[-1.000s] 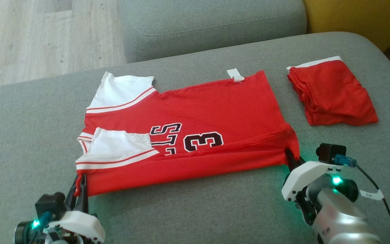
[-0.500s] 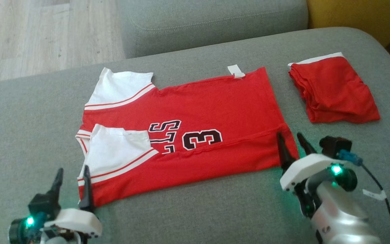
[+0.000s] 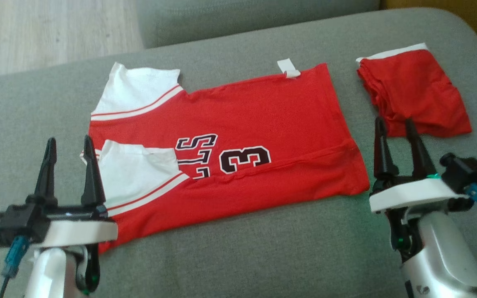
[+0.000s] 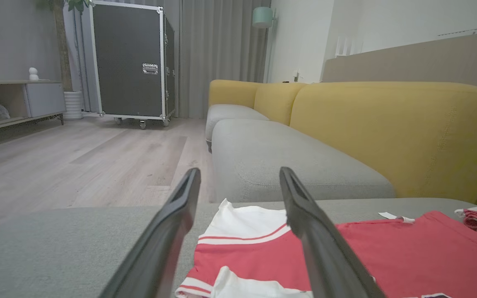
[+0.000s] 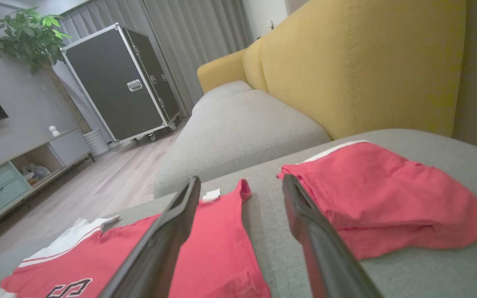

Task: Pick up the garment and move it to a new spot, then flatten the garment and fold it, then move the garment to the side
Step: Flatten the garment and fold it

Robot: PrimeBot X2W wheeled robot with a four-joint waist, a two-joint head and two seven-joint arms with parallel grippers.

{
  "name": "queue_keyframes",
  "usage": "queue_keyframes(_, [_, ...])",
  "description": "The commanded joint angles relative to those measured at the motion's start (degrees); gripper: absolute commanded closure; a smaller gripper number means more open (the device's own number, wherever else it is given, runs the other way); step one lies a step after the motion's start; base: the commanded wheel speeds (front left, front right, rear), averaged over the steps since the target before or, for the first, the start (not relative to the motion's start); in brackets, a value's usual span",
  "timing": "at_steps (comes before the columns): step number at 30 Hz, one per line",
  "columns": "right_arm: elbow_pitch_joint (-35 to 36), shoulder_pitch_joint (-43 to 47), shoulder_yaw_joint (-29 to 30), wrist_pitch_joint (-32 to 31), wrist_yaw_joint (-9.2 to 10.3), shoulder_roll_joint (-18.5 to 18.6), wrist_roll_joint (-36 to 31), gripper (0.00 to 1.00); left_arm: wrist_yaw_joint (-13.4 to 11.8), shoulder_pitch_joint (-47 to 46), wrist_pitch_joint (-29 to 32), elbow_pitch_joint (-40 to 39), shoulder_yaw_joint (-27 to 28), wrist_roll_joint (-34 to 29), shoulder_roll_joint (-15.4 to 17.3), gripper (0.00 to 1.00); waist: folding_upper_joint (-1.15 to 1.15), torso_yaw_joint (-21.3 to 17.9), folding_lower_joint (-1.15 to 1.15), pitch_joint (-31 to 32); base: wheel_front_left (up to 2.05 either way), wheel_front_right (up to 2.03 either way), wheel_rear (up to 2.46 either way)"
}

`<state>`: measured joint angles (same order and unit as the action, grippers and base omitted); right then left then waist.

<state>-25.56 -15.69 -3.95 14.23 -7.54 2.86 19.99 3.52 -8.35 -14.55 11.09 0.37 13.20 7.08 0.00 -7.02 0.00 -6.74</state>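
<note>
Red jersey [image 3: 238, 136] lies flat in the middle of the grey cushion [image 3: 263, 256], near edge folded over, so folding looks underway. Left gripper [image 3: 68, 142] at the cushion's near left and right gripper [image 3: 393, 123] at its near right both gape empty. Next probably means regrasping for another fold

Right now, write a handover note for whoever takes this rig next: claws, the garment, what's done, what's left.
Left claw: open, empty, at the sleeve end of the jersey.
Right claw: open, empty, beside its hem end.
Done: jersey laid flat on the grey cushion, near side folded over onto the front.
A folded red garment lies apart, to the right.
Left: finish folding, move jersey aside.
</note>
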Motion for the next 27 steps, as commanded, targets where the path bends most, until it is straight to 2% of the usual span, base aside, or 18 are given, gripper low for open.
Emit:
queue_keyframes(1, [3.72,-1.42,-0.8,0.76,0.05,0.02,-0.62,0.0,0.63,-3.39,-0.43,-2.1,2.14,-0.97,0.95,0.0,0.0,-0.22,0.0,-1.45,0.0,0.0,0.0])
queue_keyframes(3, [5.25,-1.45,-0.57,0.76,0.05,0.02,-0.65,0.0,1.53,-5.15,-0.43,-1.8,1.57,-1.54,1.67,0.0,0.0,-0.4,0.0,-2.6,0.0,0.0,0.0])
queue_keyframes(6, [7.08,-2.28,-0.33,0.76,0.05,0.02,-0.64,0.0,2.65,-9.49,0.19,0.95,-0.29,-2.6,4.56,0.0,0.0,-0.66,0.0,-4.59,0.0,0.0,0.0])
queue_keyframes(9, [8.46,-3.57,-0.12,0.76,0.05,0.02,-0.61,0.0,3.46,-16.41,5.04,4.72,-1.76,-1.2,7.94,0.0,0.0,-0.95,0.0,-6.9,0.0,0.0,0.0])
queue_keyframes(12, [9.49,-4.93,0.1,0.76,0.05,0.02,-0.43,0.0,3.86,-24.25,12.08,9.94,-4.8,0.15,12.88,0.0,0.0,-1.35,0.0,-9.2,0.0,0.0,0.0])
queue_keyframes(15, [10.34,-6.24,-0.16,0.76,0.05,0.02,-0.32,0.0,3.93,-31.06,19.62,14.88,-11.33,4.76,17.89,0.0,0.0,-2.23,0.0,-11.53,0.0,0.0,0.0])
queue_keyframes(16, [10.88,-6.99,-0.5,0.76,0.05,0.02,-0.12,0.0,3.94,-34.9,23.23,17.52,-15.21,8.2,21.32,0.0,0.0,-2.96,0.0,-13.04,0.0,0.0,0.0])
queue_keyframes(19, [11.82,-7.97,-1.15,0.76,0.05,0.02,0.43,0.0,3.95,-39.34,26.87,20.68,-20.37,12.22,25.51,0.0,0.0,-4.12,0.0,-15.26,0.0,0.0,0.0])
queue_keyframes(23, [13.15,-8.75,-1.53,0.76,0.05,0.02,0.93,0.0,3.95,-44.09,28.41,23.99,-25.45,15.79,28.62,0.0,0.0,-5.44,0.0,-17.95,0.0,0.0,0.0])
queue_keyframes(27, [14.06,-9.26,-1.63,0.76,0.05,0.02,1.27,0.0,3.96,-47.24,28.84,26.12,-28.48,18.22,29.54,0.0,0.0,-6.37,0.0,-19.79,0.0,0.0,0.0])
